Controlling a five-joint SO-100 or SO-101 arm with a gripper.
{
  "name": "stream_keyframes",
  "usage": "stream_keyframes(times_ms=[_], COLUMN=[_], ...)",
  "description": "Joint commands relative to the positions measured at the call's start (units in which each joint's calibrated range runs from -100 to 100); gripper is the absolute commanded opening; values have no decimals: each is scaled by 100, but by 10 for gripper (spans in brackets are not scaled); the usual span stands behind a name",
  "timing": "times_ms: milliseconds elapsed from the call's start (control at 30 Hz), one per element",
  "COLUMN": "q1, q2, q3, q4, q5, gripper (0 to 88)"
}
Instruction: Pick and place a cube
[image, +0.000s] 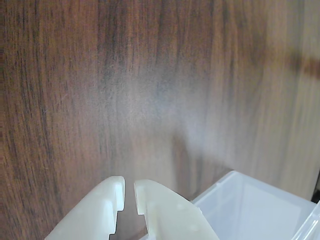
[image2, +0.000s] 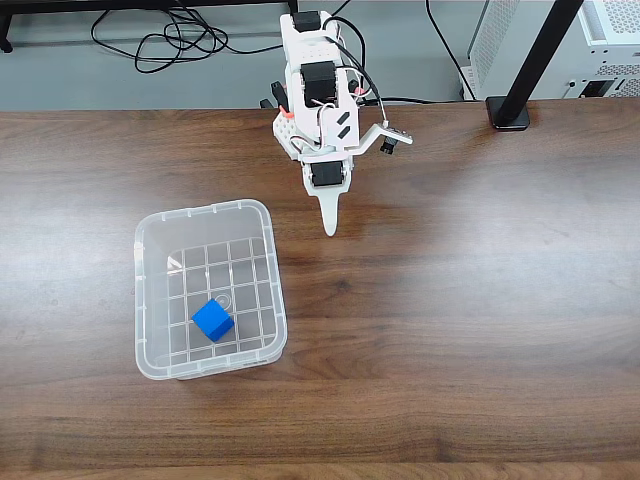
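Cube (image2: 213, 321), bright blue, rests on the gridded floor of the clear plastic bin (image2: 262, 222) at the left of the fixed view, near the bin's centre. Gripper (image2: 328, 226) hangs to the right of and beyond the bin, so the cube lies to its near left, with the bin's wall between. In the wrist view the gripper (image: 129, 192) holds nothing, its jaws almost pressed together with a narrow slit left, above the wooden table (image: 150, 75). Cables (image2: 180, 40) lie beyond the far edge.

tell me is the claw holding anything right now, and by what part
Nothing is held. The claw has only a narrow empty gap between its fingers, and the cube lies inside the clear bin.
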Motion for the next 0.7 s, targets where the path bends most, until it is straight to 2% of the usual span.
stream_keyframes(times_ms=[0, 667], q1=[17, 76], q2=[-90, -90], q3=[-233, -251], q4=[58, 58], q5=[4, -17], gripper=[20, 20])
